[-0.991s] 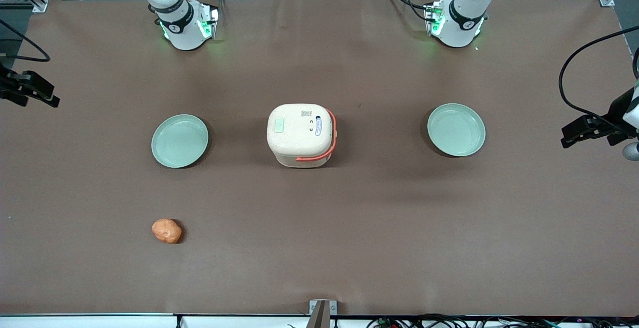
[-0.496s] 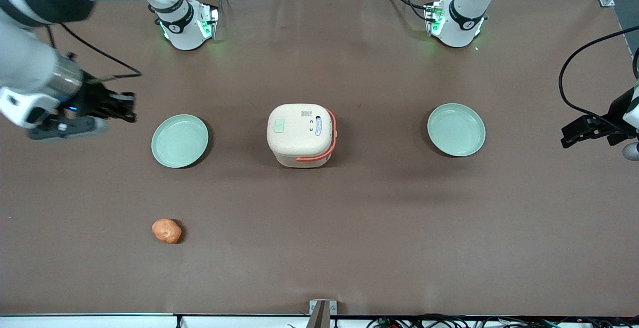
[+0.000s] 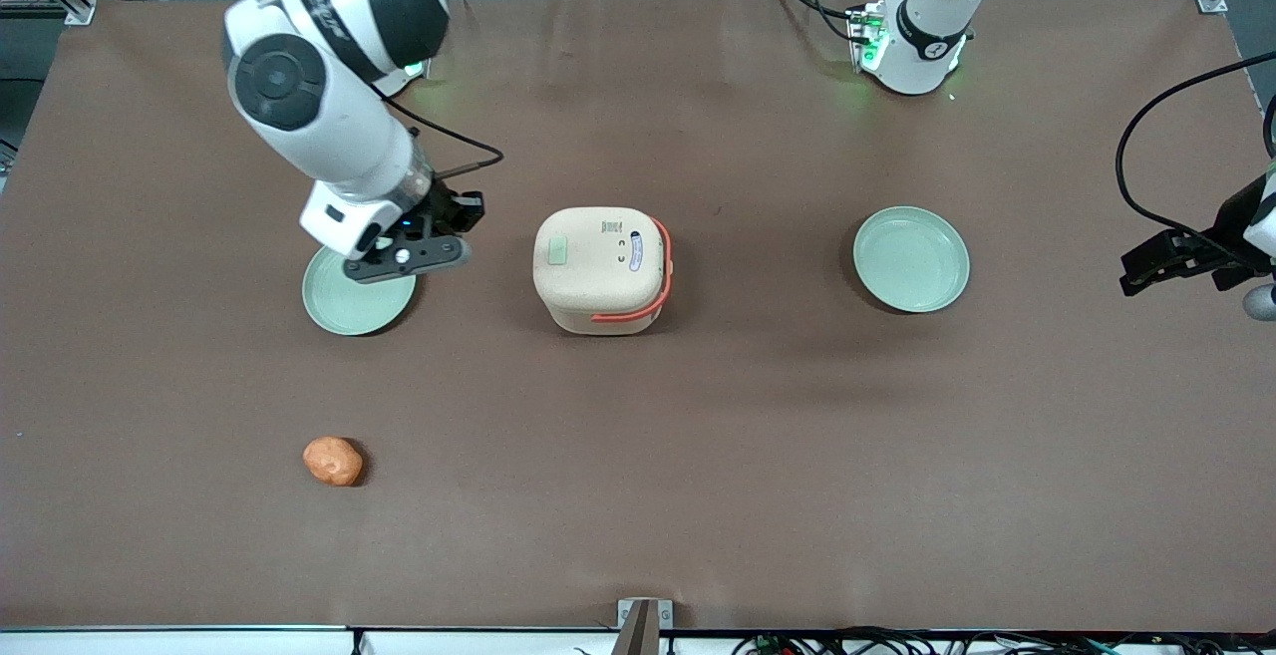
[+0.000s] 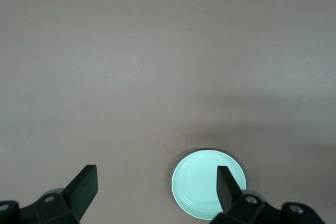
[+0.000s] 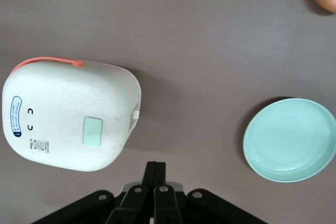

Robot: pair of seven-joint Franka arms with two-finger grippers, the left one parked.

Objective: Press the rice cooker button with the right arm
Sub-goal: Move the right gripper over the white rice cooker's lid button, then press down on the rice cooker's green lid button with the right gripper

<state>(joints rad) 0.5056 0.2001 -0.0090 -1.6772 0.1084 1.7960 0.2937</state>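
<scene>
Your right arm (image 3: pixel 329 87) reaches over the table (image 3: pixel 698 436), its gripper (image 5: pixel 155 174) pinched closed on nothing, hanging above a green plate (image 3: pixel 354 301) beside the rice cooker (image 3: pixel 600 269) at mid-table, lid closed. Another plate (image 3: pixel 911 258) sits toward the parked arm's end; an orange lump (image 3: pixel 332 461) lies nearer the front camera.

I have the right arm (image 3: pixel 319 87) reaching out over the table, wrist angled down, its gripper (image 3: pixel 461 214) hovering with both fingers (image 5: pixel 155 174) pressed together.
</scene>
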